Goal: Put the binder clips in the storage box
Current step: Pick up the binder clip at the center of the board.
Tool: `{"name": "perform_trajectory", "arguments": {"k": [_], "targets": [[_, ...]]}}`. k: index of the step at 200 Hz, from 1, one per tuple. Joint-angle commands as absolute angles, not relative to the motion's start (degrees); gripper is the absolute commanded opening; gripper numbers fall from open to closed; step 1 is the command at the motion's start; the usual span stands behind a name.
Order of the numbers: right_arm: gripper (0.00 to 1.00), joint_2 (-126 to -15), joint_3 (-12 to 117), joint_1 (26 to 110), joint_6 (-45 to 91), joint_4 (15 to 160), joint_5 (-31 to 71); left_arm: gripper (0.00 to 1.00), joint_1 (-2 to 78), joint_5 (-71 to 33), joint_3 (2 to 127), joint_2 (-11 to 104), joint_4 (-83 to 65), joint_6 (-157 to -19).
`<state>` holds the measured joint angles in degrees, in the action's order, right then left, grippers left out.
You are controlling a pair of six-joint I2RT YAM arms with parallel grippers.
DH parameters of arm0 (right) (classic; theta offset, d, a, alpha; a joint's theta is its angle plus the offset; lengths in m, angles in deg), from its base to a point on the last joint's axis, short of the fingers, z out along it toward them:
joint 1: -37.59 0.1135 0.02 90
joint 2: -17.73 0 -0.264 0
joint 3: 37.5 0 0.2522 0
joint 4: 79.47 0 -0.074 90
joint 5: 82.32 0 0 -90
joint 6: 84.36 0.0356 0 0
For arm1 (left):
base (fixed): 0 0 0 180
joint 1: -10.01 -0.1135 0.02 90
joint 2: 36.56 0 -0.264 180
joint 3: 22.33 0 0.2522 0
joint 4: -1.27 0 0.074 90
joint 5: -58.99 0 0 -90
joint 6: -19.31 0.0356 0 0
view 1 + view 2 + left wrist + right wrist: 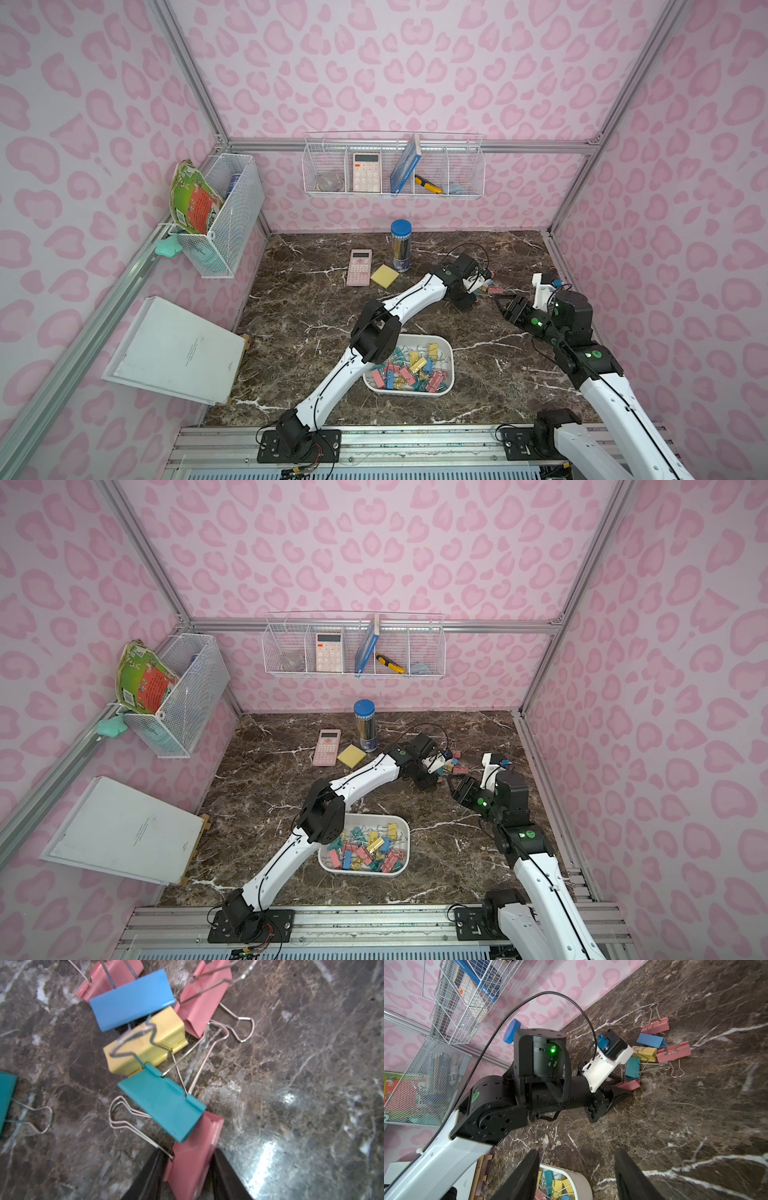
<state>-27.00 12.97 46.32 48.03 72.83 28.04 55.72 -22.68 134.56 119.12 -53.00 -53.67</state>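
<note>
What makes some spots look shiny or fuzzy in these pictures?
Left wrist view: glare whitens the marble table; the pink binder clip between the left fingers is soft. Right wrist view: the right fingers at the edge are soft. Both top views: wide lens splays the frame rails.

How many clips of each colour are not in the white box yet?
Pink clips: 3, one in the left claw
Teal clips: 2
Blue clip: 1
Yellow clip: 1
Total: 7 outside the storage box
</note>
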Motion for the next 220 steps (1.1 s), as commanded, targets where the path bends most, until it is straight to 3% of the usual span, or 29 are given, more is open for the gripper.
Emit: {"name": "perform_trajectory", "arguments": {"k": [1, 68, 145, 175, 197, 220], "targets": [[0.60, -26.9, 13.2, 46.4, 47.8, 73.7, 28.3, 0.35, 55.6, -23.0, 133.7, 120.5, -62.5, -55.4], [0.61, -27.0, 13.1, 46.3, 49.0, 74.8, 28.8, 0.23, 55.6, -19.3, 127.0, 112.5, -60.4, -62.6], [0.67, -31.4, 13.0, 34.9, 48.9, 78.8, 39.4, 0.21, 56.3, -5.5, 111.7, 93.9, -50.0, -72.2], [0.67, -32.2, 14.7, 34.2, 47.4, 79.1, 38.6, 0.21, 56.2, -3.1, 102.8, 85.0, -44.3, -76.9], [0.67, -33.5, 14.3, 34.5, 46.7, 81.3, 38.4, 0.21, 57.0, -5.0, 93.1, 75.5, -40.5, -82.1], [0.67, -36.1, 13.9, 35.7, 46.5, 82.5, 39.2, 0.21, 59.7, -16.8, 83.7, 65.6, -42.3, -87.4]]}}
